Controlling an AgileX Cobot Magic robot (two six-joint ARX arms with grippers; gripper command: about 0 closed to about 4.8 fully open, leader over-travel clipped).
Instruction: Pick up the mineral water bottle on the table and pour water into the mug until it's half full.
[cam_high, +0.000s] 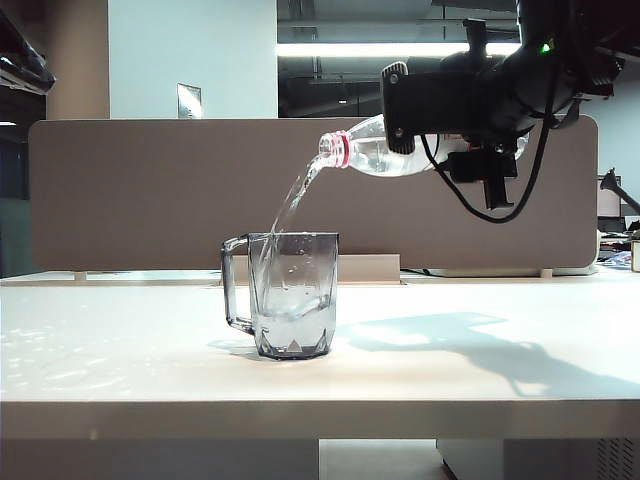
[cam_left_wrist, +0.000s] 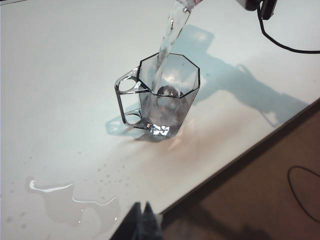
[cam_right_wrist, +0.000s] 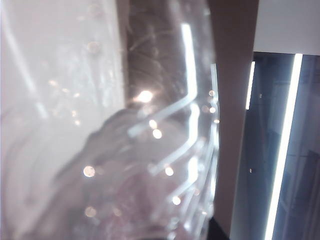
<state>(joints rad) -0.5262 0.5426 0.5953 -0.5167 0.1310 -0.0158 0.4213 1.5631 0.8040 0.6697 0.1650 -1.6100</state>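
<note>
One mug (cam_high: 291, 296) sits on the table (cam_high: 120, 360), below and left of the right gripper (cam_high: 455, 105), which pinches the tipped mineral water bottle (cam_high: 375, 152), water (cam_high: 292, 200) streaming in. Left gripper (cam_left_wrist: 141, 222) near the puddle (cam_left_wrist: 70, 202), fingertips pressed together.

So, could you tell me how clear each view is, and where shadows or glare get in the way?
Exterior view: sharp; the right gripper and bottle cast a long shadow on the table.
Left wrist view: clear, shadow behind the mug, a glinting puddle.
Right wrist view: filled by the blurred bottle, with specular glints.
</note>
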